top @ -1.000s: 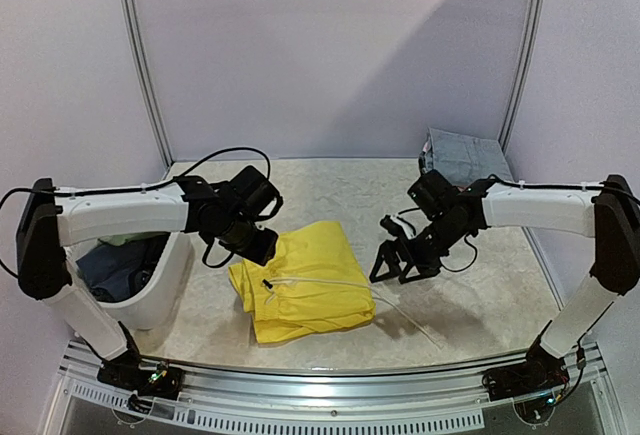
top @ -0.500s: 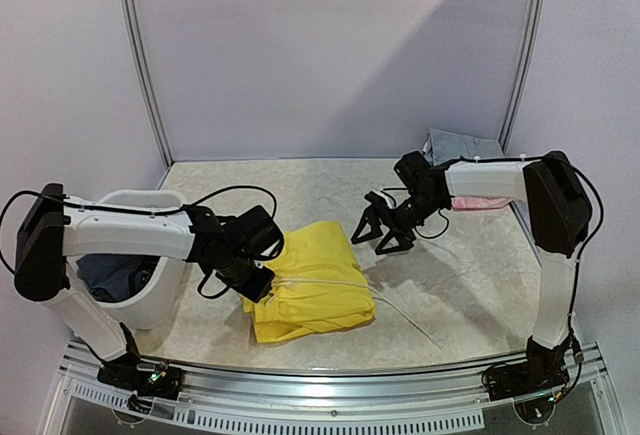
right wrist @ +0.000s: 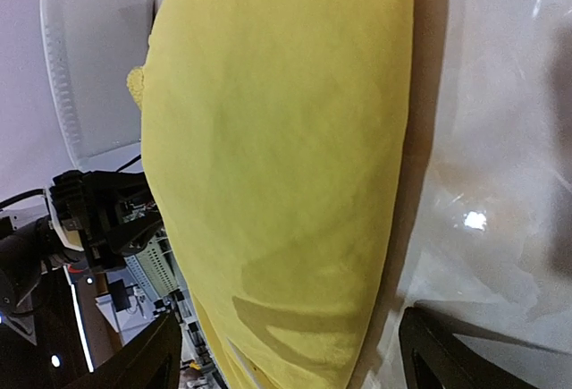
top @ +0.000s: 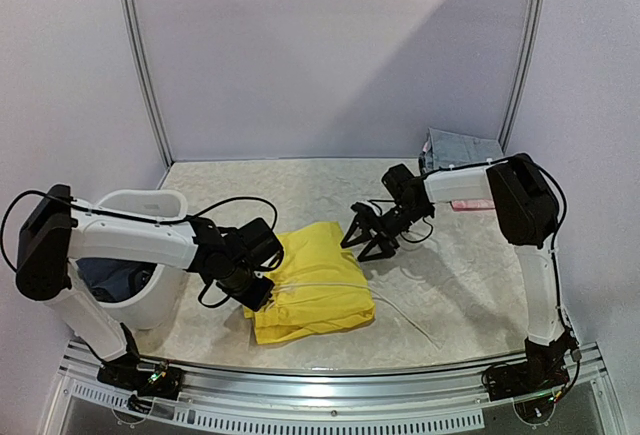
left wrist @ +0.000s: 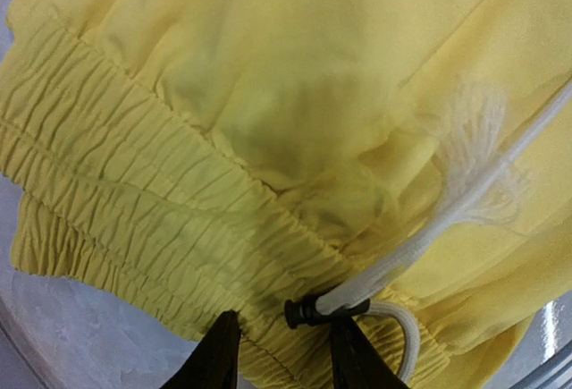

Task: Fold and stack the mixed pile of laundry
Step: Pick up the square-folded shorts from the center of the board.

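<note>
At the near edge a metal rail (top: 330,380) carries both arm bases, and beyond it lies a pale, marbled counter (top: 300,187). The yellow shorts (top: 312,280) lie folded on the near middle of the counter, the gathered elastic waistband toward the left and a white drawstring (top: 400,307) trailing off to the right over bare surface. The left end effector (left wrist: 286,358) sits low at the waistband's near-left edge; its two dark fingertips stand partly apart with the waistband and the black cord toggle (left wrist: 302,311) between them, and whether they pinch the cloth cannot be told. Just left of the shorts stands a white tub (top: 165,203) with dark blue cloth (top: 108,273) inside, close against the left wall. The right end effector (top: 362,238) hovers at the far-right corner of the shorts, its fingers spread wide and holding nothing. To the right of the shorts the counter is bare up to the right arm's base, and a broad open strip runs behind them. At the far right corner a folded grey-blue garment (top: 462,152) rests on the counter, with a pink piece (top: 470,203) just nearer, partly under the right arm. Pale lilac wall panels (top: 330,55) with slim metal uprights (top: 140,65) close in the left, far and right sides.
</note>
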